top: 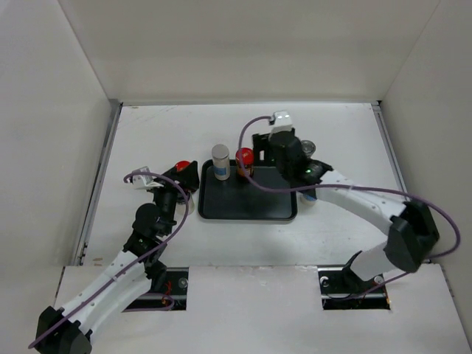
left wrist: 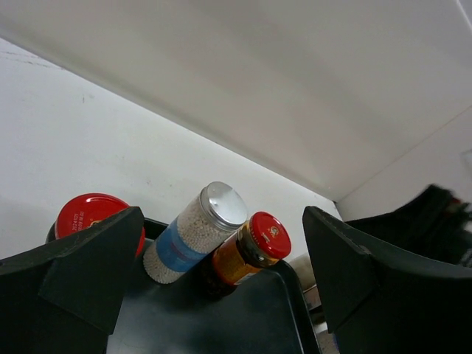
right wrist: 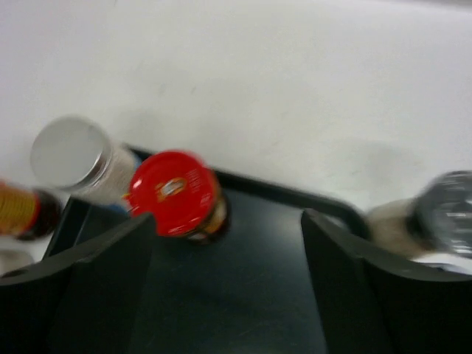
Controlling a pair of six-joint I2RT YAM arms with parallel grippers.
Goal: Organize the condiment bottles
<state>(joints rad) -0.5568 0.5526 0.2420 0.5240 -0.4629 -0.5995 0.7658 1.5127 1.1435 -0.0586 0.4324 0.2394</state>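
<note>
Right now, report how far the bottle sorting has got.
Done: a silver-lidded jar and a red-lidded jar stand on the black tray. In hand: nothing; the left gripper and right gripper are both open. Left: a second red-lidded jar off the tray's left edge and a grey-topped jar off its right.

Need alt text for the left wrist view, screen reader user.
A silver-lidded shaker and a red-lidded jar stand side by side on the black tray, framed by the open left gripper. A second red-lidded jar sits at left, partly hidden behind the gripper.
</note>
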